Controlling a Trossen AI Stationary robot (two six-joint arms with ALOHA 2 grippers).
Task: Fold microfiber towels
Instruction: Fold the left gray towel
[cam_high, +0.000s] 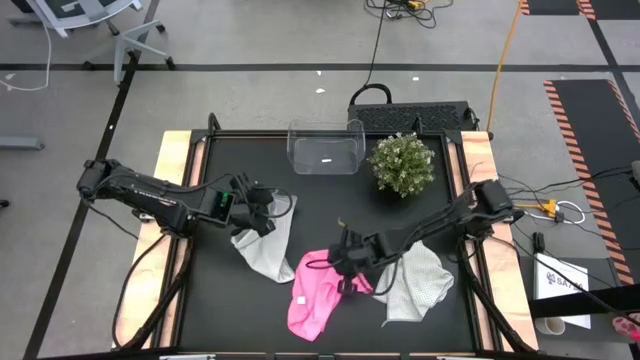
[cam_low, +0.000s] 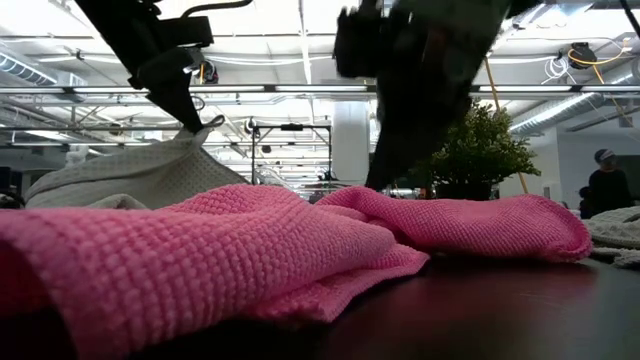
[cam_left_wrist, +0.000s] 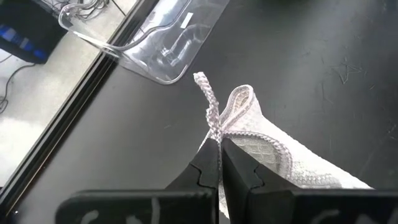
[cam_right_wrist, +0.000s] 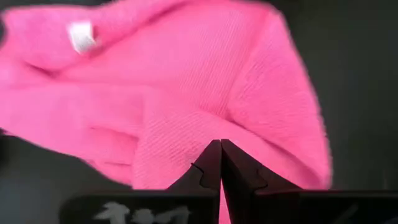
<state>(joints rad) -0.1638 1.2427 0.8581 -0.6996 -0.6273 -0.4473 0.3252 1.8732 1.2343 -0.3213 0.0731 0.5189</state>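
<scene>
Working across the desk (cam_high: 215, 300) from my left side, I have my left claw (cam_left_wrist: 219, 149) pinched shut on the hem of a pale grey towel (cam_high: 265, 250). A little tail of its corner pokes out past my fingertips. That towel hangs from the pinch and trails away from the claw toward the front of the desk, its long axis running down and slightly inward, with the clear plastic bin (cam_high: 325, 148) standing well apart at the back edge.

Moving to the middle, the pink towel (cam_high: 315, 295) lies crumpled near the front, stretched roughly front to back. My right claw (cam_right_wrist: 221, 155) sits at its upper edge with both fingers pressed together. Pink cloth lies right at the tips, but I cannot tell whether any of it is actually caught between them. Seen from desk height, the pink towel bunches in soft ridges.

Farther right, the second white towel (cam_high: 420, 285) lies just beside the pink one, touching or overlapping it under my right arm. A small potted plant (cam_high: 402, 163) stands behind.

My judgement: the grey towel's free end lies toward the front, away from my left claw, so that arm is the nearer one to draw it flat.
</scene>
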